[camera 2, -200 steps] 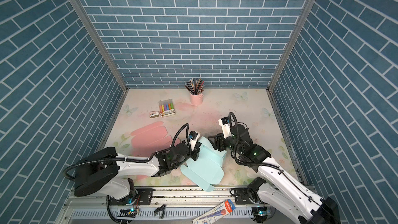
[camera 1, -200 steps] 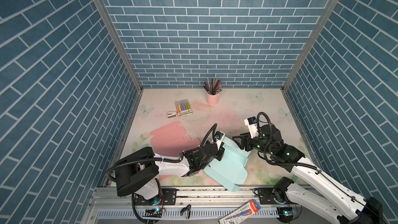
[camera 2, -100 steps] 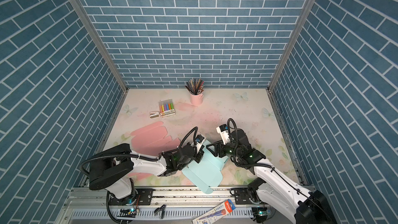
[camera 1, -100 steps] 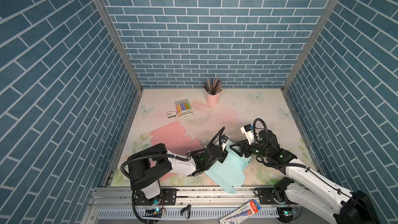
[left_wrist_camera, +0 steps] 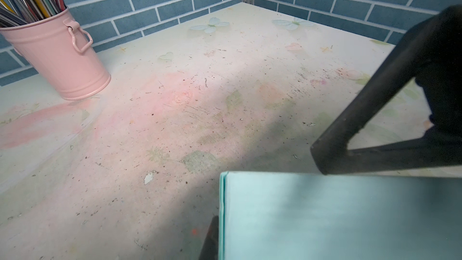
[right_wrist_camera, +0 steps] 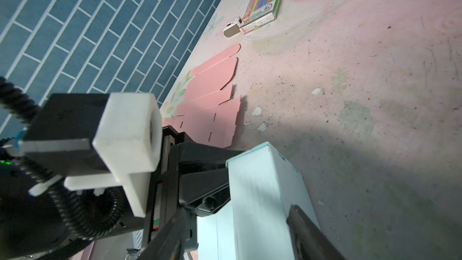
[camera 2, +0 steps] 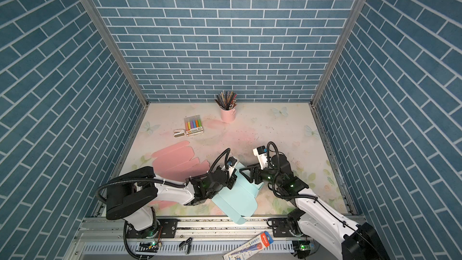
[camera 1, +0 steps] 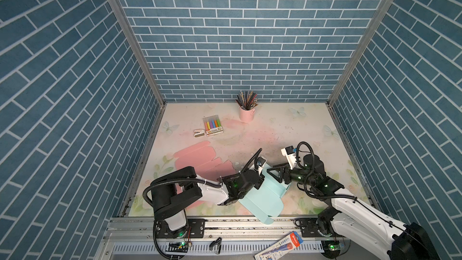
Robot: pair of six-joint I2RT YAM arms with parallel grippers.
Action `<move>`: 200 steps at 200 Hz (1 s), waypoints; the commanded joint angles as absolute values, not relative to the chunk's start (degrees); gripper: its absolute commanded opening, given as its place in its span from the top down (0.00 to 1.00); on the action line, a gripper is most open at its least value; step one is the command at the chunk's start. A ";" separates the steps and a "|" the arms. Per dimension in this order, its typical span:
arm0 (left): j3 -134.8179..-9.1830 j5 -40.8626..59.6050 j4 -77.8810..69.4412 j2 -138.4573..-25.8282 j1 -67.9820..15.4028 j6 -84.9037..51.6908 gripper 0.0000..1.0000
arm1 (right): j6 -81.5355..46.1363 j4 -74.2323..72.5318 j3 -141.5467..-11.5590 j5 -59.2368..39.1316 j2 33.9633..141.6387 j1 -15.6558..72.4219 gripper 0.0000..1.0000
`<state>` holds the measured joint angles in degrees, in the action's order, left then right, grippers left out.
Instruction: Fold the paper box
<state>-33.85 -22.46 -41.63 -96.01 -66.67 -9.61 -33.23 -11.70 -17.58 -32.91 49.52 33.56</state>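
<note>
The light blue paper box (camera 1: 266,197) lies part-folded at the table's front middle, one wall raised; it shows in both top views (camera 2: 237,200). My left gripper (camera 1: 258,181) is shut on the raised wall's near edge; in the left wrist view only one dark finger (left_wrist_camera: 211,238) shows beside the blue panel (left_wrist_camera: 325,216). My right gripper (right_wrist_camera: 240,236) is open and straddles the upright wall (right_wrist_camera: 260,196), one finger on each side. In a top view it (camera 1: 276,177) reaches in from the right.
A flat pink box blank (camera 1: 200,162) lies left of the blue box. At the back stand a pink pencil cup (camera 1: 246,114), a marker pack (camera 1: 213,125) and a small stapler (camera 1: 199,133). A clip (camera 1: 215,243) and a packet (camera 1: 280,245) lie on the front rail.
My right gripper has moved down onto the box's raised wall. The left arm has come down with the box, which has turned a little.
</note>
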 commanded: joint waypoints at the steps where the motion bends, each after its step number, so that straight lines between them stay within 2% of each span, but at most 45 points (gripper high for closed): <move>1: -35.36 -26.17 -43.36 -96.80 -66.46 -9.10 0.99 | -38.03 -12.41 -15.92 -41.02 48.96 34.45 0.36; 62: -35.88 -27.28 -43.02 -97.65 -66.36 -9.02 0.98 | -40.17 -12.57 -15.44 -40.72 46.15 34.71 0.36; 99: -35.27 -27.08 -43.55 -97.22 -66.43 -9.12 0.93 | -39.02 -10.48 -16.22 -38.93 46.49 34.71 0.37; 157: -34.72 -24.62 -43.72 -97.23 -66.58 -10.85 0.85 | -29.65 5.95 -21.76 -25.73 41.50 34.69 0.37; 200: -35.07 -25.15 -43.33 -97.56 -66.98 -10.71 0.83 | -25.00 13.88 -26.18 -20.16 41.82 34.72 0.37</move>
